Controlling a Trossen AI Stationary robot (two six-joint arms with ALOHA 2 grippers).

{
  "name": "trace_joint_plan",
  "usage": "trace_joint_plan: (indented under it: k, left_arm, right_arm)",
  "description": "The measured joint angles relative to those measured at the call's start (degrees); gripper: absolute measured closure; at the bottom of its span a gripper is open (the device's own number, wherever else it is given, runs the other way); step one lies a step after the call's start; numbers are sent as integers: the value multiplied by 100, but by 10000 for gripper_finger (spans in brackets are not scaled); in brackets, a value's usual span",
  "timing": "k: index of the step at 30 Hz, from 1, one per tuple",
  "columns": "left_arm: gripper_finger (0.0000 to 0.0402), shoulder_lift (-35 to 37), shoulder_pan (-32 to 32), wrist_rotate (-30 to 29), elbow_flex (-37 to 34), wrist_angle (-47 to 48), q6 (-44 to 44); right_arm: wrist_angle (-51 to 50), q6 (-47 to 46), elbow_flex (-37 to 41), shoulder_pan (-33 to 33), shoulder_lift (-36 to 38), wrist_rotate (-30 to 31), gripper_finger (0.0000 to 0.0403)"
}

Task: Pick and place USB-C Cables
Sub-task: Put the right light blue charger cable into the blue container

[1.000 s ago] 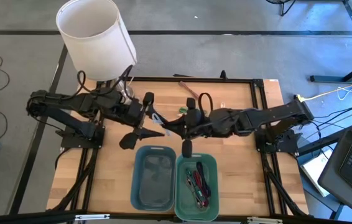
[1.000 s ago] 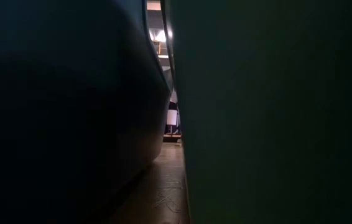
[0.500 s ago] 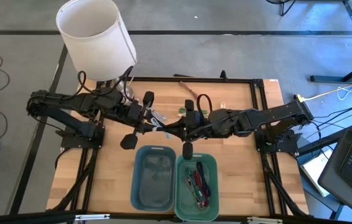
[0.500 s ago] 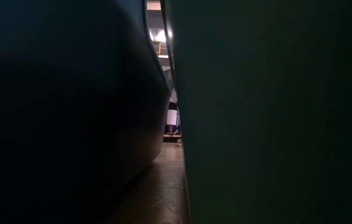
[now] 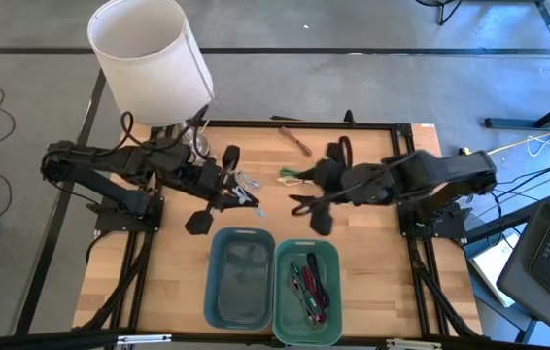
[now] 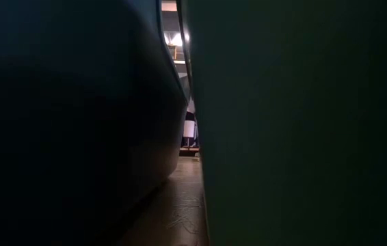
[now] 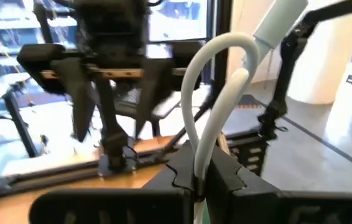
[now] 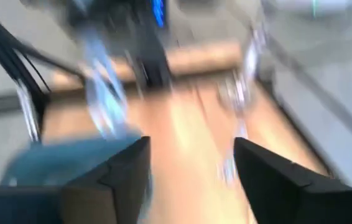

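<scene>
Left gripper (image 5: 239,191), centre-left of the high view: fingers pinched together on a white cable (image 7: 216,93). The left wrist view shows the cord looping up out of the shut fingertips. From above, that bundle shows as a pale tangle (image 5: 247,184) at the fingertips, just above the blue-grey tray (image 5: 219,255).

Right gripper (image 5: 306,207), centre-right of the high view: fingers spread apart, nothing between them. The right wrist view is blurred but shows a wide gap between both fingers and only tabletop in it.

Step in hand, as a judgement: left arm is mid-carry with a picked cable; right arm is empty and between picks. Next move for the left calls for swinging over a tray in the lower centre of the frame and letting go. The green tray (image 5: 333,255) beside the blue-grey one holds several cables (image 5: 309,287), red, green and dark; the blue-grey tray looks bare.

Loose cables left on the table (image 5: 168,277): a green one (image 5: 292,174) just upper-left of the right gripper, a brown one (image 5: 294,140) near the top edge, well apart from both grippers.

Low view blocked by the tray walls.
</scene>
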State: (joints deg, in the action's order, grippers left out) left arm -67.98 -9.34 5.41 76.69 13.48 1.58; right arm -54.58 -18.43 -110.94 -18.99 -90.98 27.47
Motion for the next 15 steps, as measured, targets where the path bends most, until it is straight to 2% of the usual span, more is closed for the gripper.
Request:
trace_joint_plan:
  k: [3,7,11,15]
  left_arm:
    - [395,95,-56,-30,0,349,-206]
    - [396,257,-331,-205,0,977,-633]
    - [396,466,-1009,-707,0,1569,-1344]
    - [396,626,-2129,-1630,0,1682,-2225]
  right_arm:
    - [-1730,-1272,-183,-79,2,1,148]
    - [-3470,-2687,-155,-278,-7,-12,149]
    - [-3453,-3017,49,-495,30,42,162]
    - [-3548,-3017,92,-562,93,305,174]
